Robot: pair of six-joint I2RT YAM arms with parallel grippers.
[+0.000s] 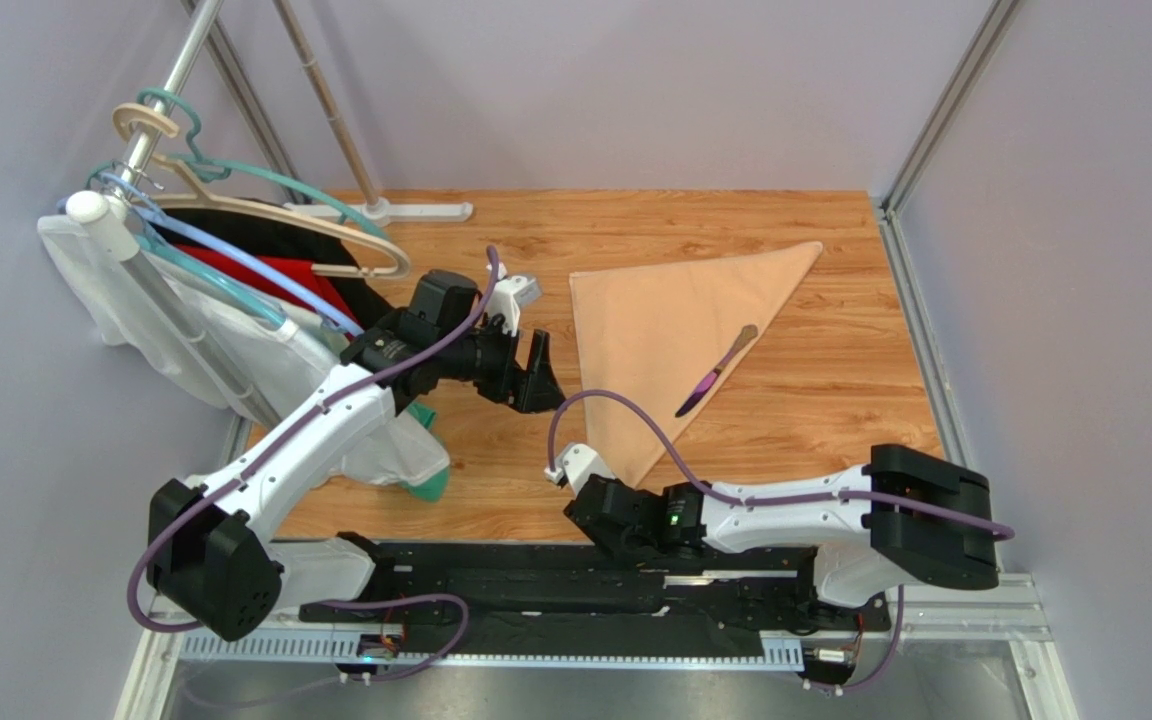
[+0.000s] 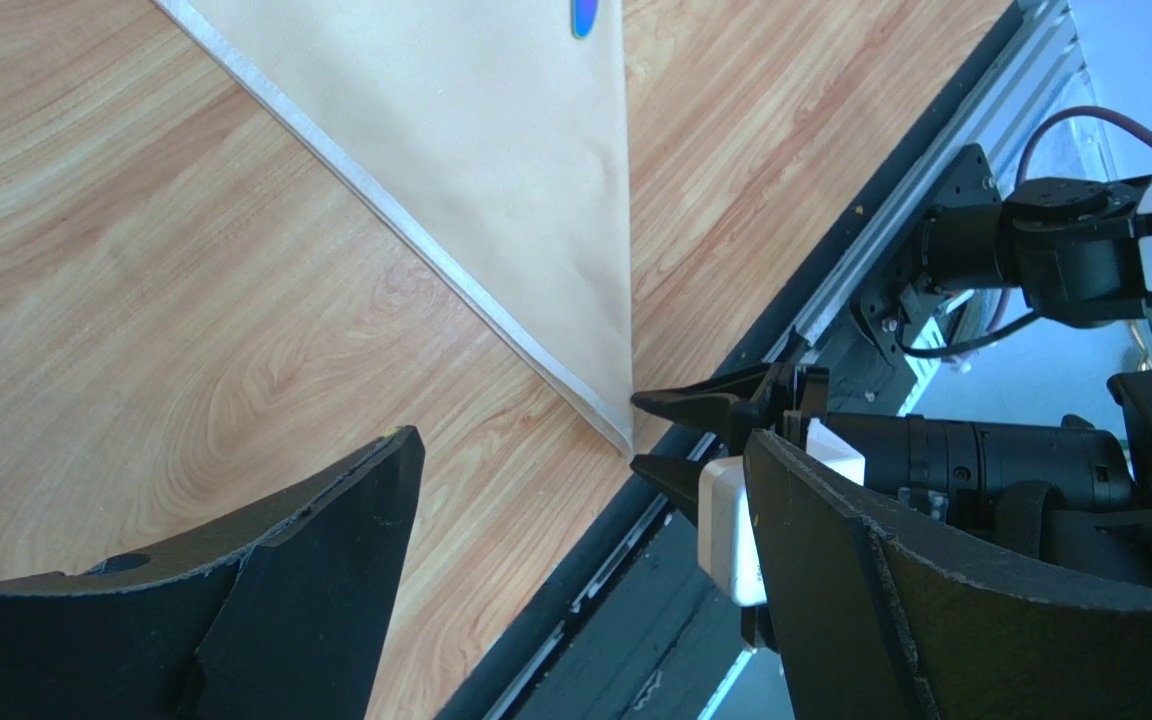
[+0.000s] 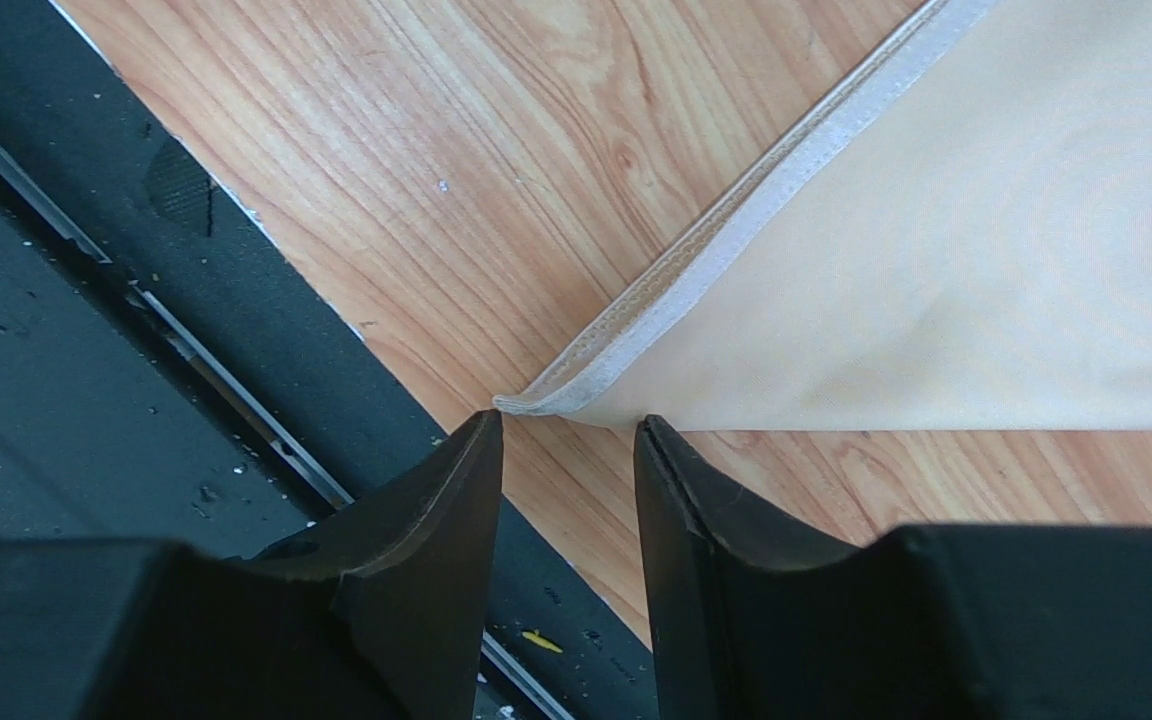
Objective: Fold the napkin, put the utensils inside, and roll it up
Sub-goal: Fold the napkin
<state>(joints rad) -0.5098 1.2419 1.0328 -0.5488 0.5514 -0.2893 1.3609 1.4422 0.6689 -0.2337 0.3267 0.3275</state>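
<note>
The peach napkin (image 1: 680, 323) lies folded into a triangle on the wooden table (image 1: 838, 405). One slender utensil (image 1: 717, 372), tan with a purple end, rests on the napkin near its right fold edge; its purple tip (image 2: 582, 15) shows at the top of the left wrist view. My right gripper (image 3: 567, 425) is low at the napkin's near corner (image 3: 522, 402), its jaws partly open, and the corner lies just beyond the fingertips with nothing between them. My left gripper (image 2: 579, 450) hovers wide open and empty left of the napkin (image 2: 492, 150), apart from it.
A clothes rack (image 1: 162, 105) with hangers and white, red and black garments (image 1: 222, 323) stands at the back left, close to my left arm. A black rail (image 1: 537, 578) runs along the table's near edge. Grey walls close in both sides.
</note>
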